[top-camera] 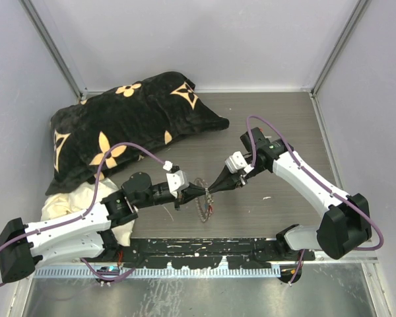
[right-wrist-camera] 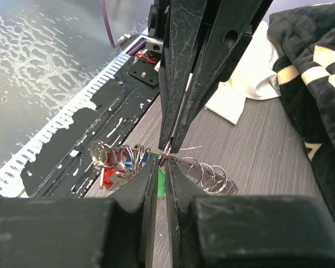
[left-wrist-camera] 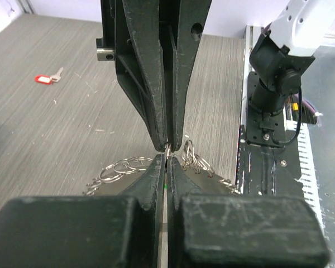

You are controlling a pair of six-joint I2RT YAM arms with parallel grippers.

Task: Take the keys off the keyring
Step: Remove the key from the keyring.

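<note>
The keyring [top-camera: 201, 206] is a silvery wire coil held up off the table, with its loops [right-wrist-camera: 212, 177] spread to either side of the two grippers. Red and blue keys [right-wrist-camera: 114, 167] hang bunched on it, and a green one [right-wrist-camera: 162, 182] shows under my right gripper. My left gripper [top-camera: 205, 191] and right gripper [top-camera: 212, 189] meet tip to tip over the coil. The left gripper [left-wrist-camera: 167, 157] is shut on the keyring wire. The right gripper [right-wrist-camera: 162, 165] has a narrow gap between its jaws, set around the same wire. One red key [left-wrist-camera: 44, 79] lies loose on the table.
A black pillow [top-camera: 132, 125] with gold flowers fills the back left, and a white cloth [top-camera: 69, 198] lies under the left arm. The black base rail [top-camera: 204, 251] runs along the near edge. Metal-framed walls stand on both sides.
</note>
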